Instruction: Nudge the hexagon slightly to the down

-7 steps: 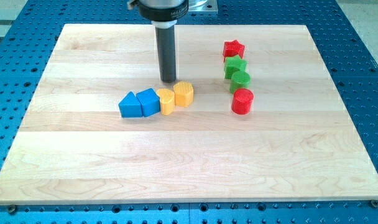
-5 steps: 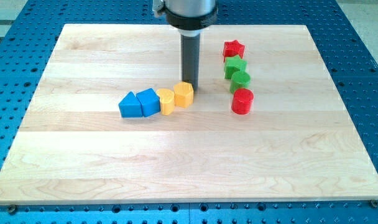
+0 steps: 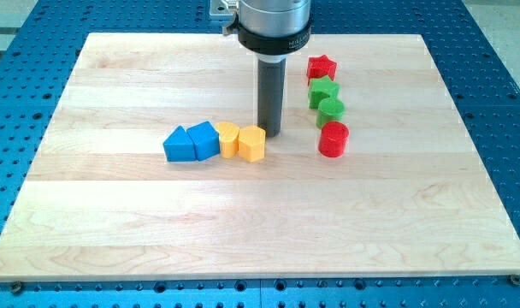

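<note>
Wooden board [image 3: 243, 222] lying on a blue perforated table [image 3: 499, 103]. No claw fitted: arm ending in a dark rod, so nothing to be read as open, closed or gripping.

Tip [image 3: 270, 133] resting at board height, just up and to the view's right of the yellow hexagon [image 3: 251, 144]; tip and hexagon looking in contact or nearly so, the gap being too fine to judge.

Hexagon sitting a little left of the board's centre, forming the right end of a short row. Second yellow block [image 3: 228, 139], shape unclear, touching the hexagon on its left side. Blue block [image 3: 203, 139], angular with a sloped top, touching that yellow block in turn. Blue triangle [image 3: 178, 145] closing the row at the view's left.

Second group standing in a column well to the right of the tip, apart from the row. Red star [image 3: 322, 68] heading the column toward the view's top. Green star [image 3: 323, 90] lying just below it. Green block [image 3: 331, 110], rounded, exact shape hard to make out, following just below. Red cylinder [image 3: 333, 139] ending the column at the view's bottom, level with the hexagon.

Rod rising vertically to a wide metal collar near the board's top edge.
</note>
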Available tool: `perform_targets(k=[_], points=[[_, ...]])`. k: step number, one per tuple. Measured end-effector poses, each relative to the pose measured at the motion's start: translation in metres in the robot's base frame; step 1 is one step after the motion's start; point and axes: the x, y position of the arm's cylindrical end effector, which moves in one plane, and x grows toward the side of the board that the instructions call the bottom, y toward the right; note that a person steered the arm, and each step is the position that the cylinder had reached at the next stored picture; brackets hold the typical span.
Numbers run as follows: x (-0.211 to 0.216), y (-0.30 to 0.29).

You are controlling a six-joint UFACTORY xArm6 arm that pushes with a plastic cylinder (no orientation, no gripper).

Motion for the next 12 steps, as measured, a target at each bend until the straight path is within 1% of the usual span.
perform_targets(k=[1, 2, 7, 8, 9, 10, 11, 12], points=[[-0.015, -0.027], [-0.015, -0.040], [-0.018, -0.038], [-0.009, -0.018], [0.042, 0.022], [0.072, 0.033], [0.105, 0.063], [0.109, 0.097]])
